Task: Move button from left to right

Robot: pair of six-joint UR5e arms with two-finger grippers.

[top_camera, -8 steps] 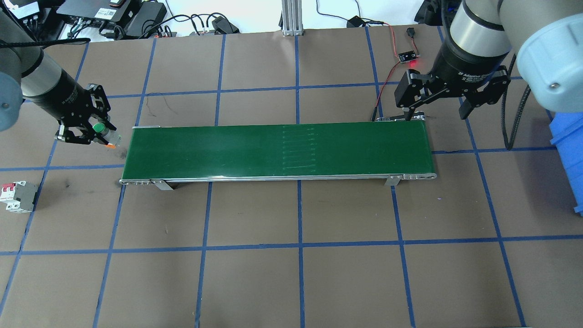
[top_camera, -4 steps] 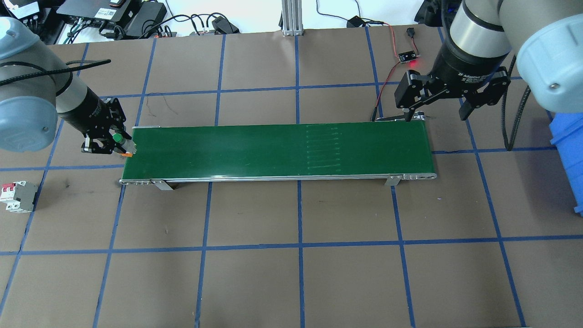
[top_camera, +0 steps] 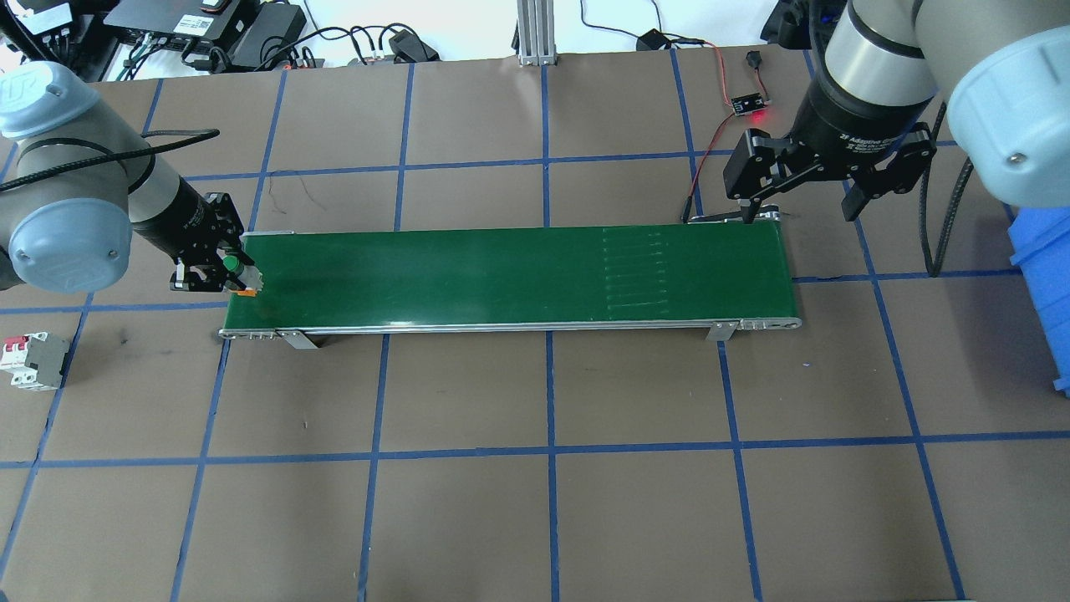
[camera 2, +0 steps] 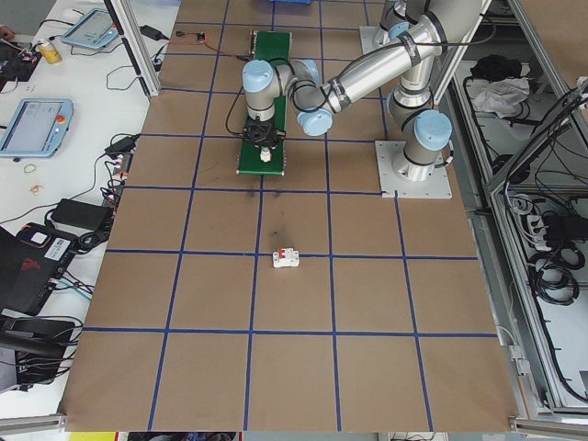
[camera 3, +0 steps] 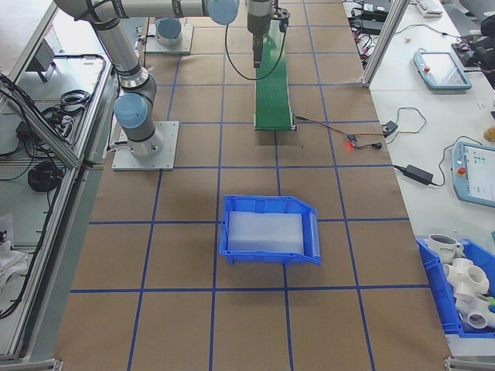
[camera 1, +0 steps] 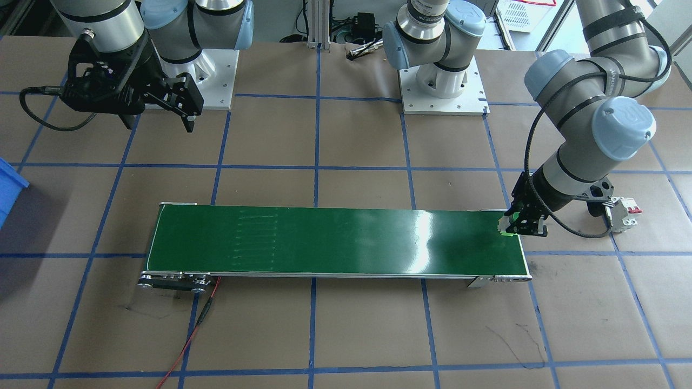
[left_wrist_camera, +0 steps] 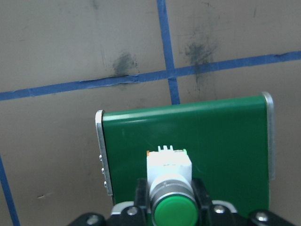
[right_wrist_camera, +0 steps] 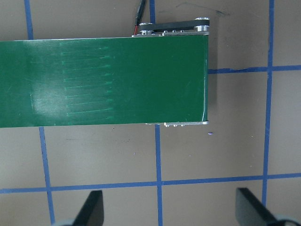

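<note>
The button (top_camera: 235, 266), with a green cap, silver collar and pale base block, sits between the fingers of my left gripper (top_camera: 224, 269), which is shut on it. It hangs over the left end of the green conveyor belt (top_camera: 501, 276). The left wrist view shows the button (left_wrist_camera: 169, 165) close above the belt (left_wrist_camera: 221, 136); I cannot tell whether it touches. From the front, the button (camera 1: 508, 226) and left gripper (camera 1: 521, 224) are at the belt's right end. My right gripper (top_camera: 802, 209) hangs open and empty above the belt's far right corner.
A white circuit breaker (top_camera: 33, 361) with red levers lies on the table left of the belt. A blue bin (top_camera: 1041, 276) stands at the right edge. A small board with a red light (top_camera: 750, 104) and wires lies behind the belt's right end.
My left gripper carried the button rightward, from beside the belt to over its left end. Faint marks on the belt surface shifted right. The right arm stayed still.
</note>
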